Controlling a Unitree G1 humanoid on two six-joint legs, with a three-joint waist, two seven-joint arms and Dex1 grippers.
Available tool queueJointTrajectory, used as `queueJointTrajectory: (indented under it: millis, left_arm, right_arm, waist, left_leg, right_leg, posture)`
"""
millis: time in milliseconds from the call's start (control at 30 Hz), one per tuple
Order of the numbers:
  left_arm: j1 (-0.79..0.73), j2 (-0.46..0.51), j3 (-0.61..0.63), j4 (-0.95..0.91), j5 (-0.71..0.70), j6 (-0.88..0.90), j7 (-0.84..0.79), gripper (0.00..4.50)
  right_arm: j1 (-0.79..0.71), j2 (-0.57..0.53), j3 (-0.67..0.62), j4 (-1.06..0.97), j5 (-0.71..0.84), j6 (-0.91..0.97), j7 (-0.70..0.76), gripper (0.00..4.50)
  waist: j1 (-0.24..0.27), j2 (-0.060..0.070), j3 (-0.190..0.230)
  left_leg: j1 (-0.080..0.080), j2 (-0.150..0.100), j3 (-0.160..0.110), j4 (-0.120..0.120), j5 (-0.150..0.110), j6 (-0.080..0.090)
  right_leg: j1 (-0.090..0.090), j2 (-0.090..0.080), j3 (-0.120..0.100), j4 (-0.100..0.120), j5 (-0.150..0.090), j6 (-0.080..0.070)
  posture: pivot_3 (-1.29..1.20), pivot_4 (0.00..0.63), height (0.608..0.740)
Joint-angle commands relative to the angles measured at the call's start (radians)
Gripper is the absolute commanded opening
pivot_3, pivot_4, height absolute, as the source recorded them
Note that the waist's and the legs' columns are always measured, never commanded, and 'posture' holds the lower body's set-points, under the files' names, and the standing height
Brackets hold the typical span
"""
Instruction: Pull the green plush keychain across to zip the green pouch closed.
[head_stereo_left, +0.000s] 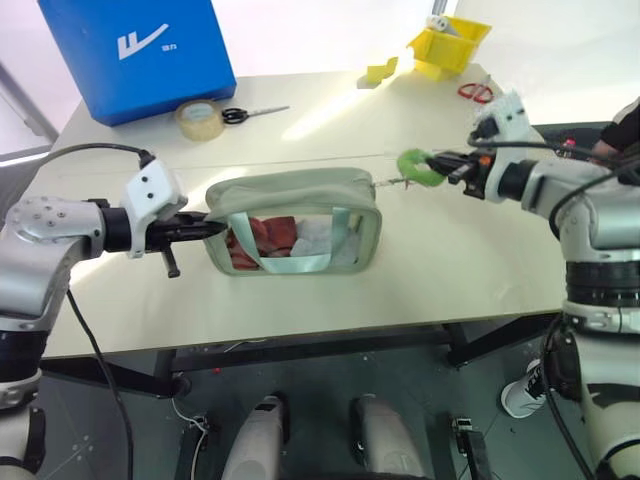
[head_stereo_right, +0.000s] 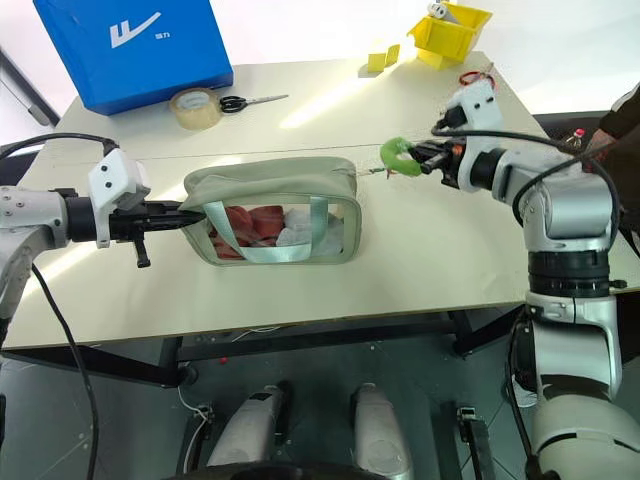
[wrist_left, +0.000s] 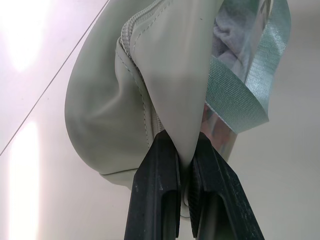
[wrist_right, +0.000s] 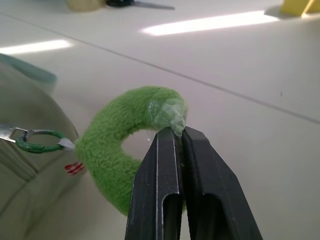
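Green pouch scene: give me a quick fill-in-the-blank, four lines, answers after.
1. The right gripper is shut on the green plush ____.
2. The left gripper pinches the fabric end of the green ____.
3. Behind the green pouch, a roll of tape lies beside the black-handled ____.
4. The big box at the table's far left corner is ____ in colour.

Missing words: keychain; pouch; scissors; blue
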Motion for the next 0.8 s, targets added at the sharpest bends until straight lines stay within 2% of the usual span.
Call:
queueJointTrajectory:
  millis: [33, 200, 333, 500, 633, 667, 700, 800]
  left_arm:
    - [-0.008, 0.012, -0.006, 0.005, 0.017, -0.005, -0.008, 0.0]
    - [-0.024, 0.006, -0.016, 0.018, 0.023, -0.008, -0.01, 0.0]
    - [-0.023, 0.001, -0.021, 0.013, 0.024, -0.007, -0.008, 0.0]
    - [-0.022, -0.003, -0.019, 0.016, 0.027, -0.01, -0.004, 0.0]
    - [-0.015, -0.001, -0.012, 0.007, 0.024, -0.006, -0.001, 0.0]
    - [-0.013, 0.0, -0.009, 0.006, 0.023, -0.005, -0.001, 0.0]
    - [-0.011, 0.002, -0.007, 0.005, 0.023, -0.005, -0.001, 0.0]
    - [-0.011, 0.007, -0.002, 0.01, 0.024, -0.007, -0.001, 0.0]
  right_arm:
    - [0.052, 0.037, -0.023, -0.045, -0.001, 0.012, -0.063, 0.03]
    - [0.168, 0.137, 0.038, -0.11, 0.01, 0.046, -0.101, 0.03]
    - [0.193, 0.207, 0.085, -0.115, 0.001, 0.04, -0.124, 0.03]
    - [0.177, 0.204, 0.15, -0.044, -0.055, -0.036, -0.109, 0.03]
    - [0.136, 0.177, 0.129, -0.034, -0.034, -0.051, -0.056, 0.03]
    - [0.125, 0.165, 0.117, -0.042, -0.019, -0.046, -0.034, 0.69]
    - [0.111, 0.144, 0.109, -0.051, -0.011, -0.045, -0.011, 1.0]
    - [0.075, 0.061, 0.089, -0.065, 0.011, -0.05, 0.064, 2.53]
  waist:
    - [0.0, 0.0, 0.0]
    - [0.0, 0.0, 0.0]
    - [-0.001, 0.0, 0.0]
    - [0.0, 0.0, 0.0]
    - [0.0, 0.0, 0.0]
    - [0.0, 0.0, 0.0]
    - [0.0, 0.0, 0.0]
    - [0.0, 0.0, 0.0]
  left_leg:
    - [0.0, 0.0, 0.0, 0.0, 0.0, 0.0]
    - [0.0, 0.0, 0.0, 0.0, 0.0, 0.0]
    - [0.001, 0.0, 0.0, 0.001, 0.0, 0.0]
    - [0.001, 0.0, 0.0, 0.001, 0.0, 0.0]
    - [0.001, 0.0, 0.0, 0.001, 0.0, 0.0]
    - [0.001, 0.0, 0.0, 0.001, 0.0, 0.0]
    - [0.001, 0.0, 0.0, 0.001, 0.0, 0.0]
    - [0.001, 0.0, 0.0, 0.001, 0.0, 0.0]
  right_leg:
    - [0.0, 0.0, 0.0, 0.0, 0.0, 0.0]
    - [0.0, 0.0, 0.0, 0.0, 0.0, 0.001]
    - [0.001, 0.001, 0.0, 0.0, 0.001, 0.002]
    - [0.001, 0.001, 0.0, 0.0, 0.001, 0.001]
    - [0.001, 0.001, 0.0, 0.0, 0.001, 0.002]
    - [0.001, 0.001, 0.0, 0.0, 0.001, 0.002]
    - [0.001, 0.001, 0.0, 0.0, 0.001, 0.002]
    - [0.001, 0.001, 0.0, 0.0, 0.001, 0.002]
  posture:
    - [0.0, 0.15, 0.74]
    - [0.0, 0.15, 0.74]
    - [0.0, 0.15, 0.74]
    - [0.0, 0.15, 0.74]
    - [0.0, 0.15, 0.74]
    - [0.0, 0.15, 0.74]
    - [0.0, 0.15, 0.74]
    - [0.0, 0.15, 0.74]
